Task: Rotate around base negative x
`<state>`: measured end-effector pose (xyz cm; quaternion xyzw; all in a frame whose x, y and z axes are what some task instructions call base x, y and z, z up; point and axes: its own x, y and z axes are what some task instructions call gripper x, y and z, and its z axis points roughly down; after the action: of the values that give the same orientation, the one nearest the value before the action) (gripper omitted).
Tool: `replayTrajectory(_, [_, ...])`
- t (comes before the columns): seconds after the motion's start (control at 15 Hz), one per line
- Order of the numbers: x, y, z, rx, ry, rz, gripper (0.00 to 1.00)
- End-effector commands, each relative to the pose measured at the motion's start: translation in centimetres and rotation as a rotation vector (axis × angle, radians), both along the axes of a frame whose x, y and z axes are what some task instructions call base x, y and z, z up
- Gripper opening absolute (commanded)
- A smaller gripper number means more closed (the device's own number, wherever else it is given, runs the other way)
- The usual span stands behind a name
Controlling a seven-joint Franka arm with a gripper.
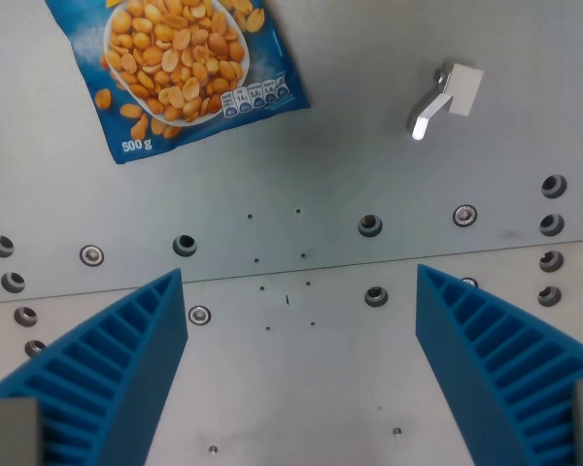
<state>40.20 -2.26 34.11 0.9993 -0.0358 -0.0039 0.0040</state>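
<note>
Ribbed blue gripper [299, 364] fingers apart above grey metal plate, glossy peanut bag [180, 68] ahead to the left

Even, cool light across the grey metal table [389, 136], no harsh glare on the plate itself. One hot spot: the small metal handle [445, 97], ahead and to the wrist view's right of the gripper [301, 320], flares white at its tip. The peanut bag [180, 68] prints crisp. A soft, faint shadow sits ahead of the blue fingers [126, 369], whose nearest parts go slightly soft.
</note>
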Motion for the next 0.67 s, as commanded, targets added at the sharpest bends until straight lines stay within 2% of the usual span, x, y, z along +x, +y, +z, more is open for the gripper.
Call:
replayTrajectory(0.07, [-0.03,0.0,0.29,-0.014,-0.007,0.0,1.0])
replayTrajectory(0.67, [-0.03,0.0,0.29,-0.134,-0.007,-0.001,1.0])
